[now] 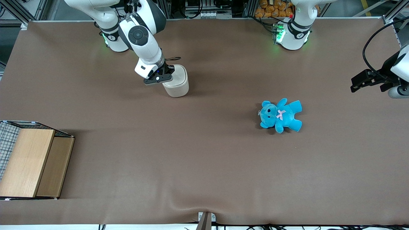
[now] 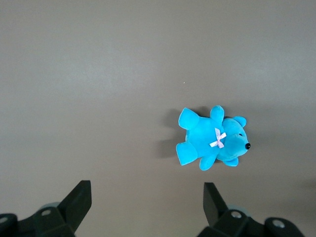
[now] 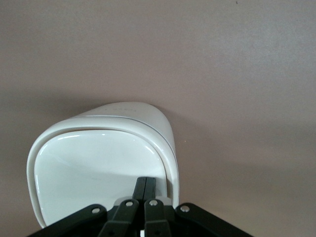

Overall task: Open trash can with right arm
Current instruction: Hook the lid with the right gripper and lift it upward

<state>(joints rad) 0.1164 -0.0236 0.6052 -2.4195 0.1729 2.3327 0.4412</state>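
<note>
The off-white trash can (image 1: 176,81) stands on the brown table near the working arm's base, its flip lid down. The right arm's black gripper (image 1: 166,75) is directly over the can's top edge on the arm's side. In the right wrist view the lid (image 3: 94,168) takes up the lower left of the frame under the gripper (image 3: 145,183). The two fingers are pressed together with nothing between them, and their tips rest on or just above the lid near its rim.
A blue teddy (image 1: 280,115) lies on the table toward the parked arm's end, nearer the front camera than the can; it also shows in the left wrist view (image 2: 212,138). A wooden box (image 1: 32,161) with a wire basket (image 1: 6,140) sits at the working arm's end, close to the front camera.
</note>
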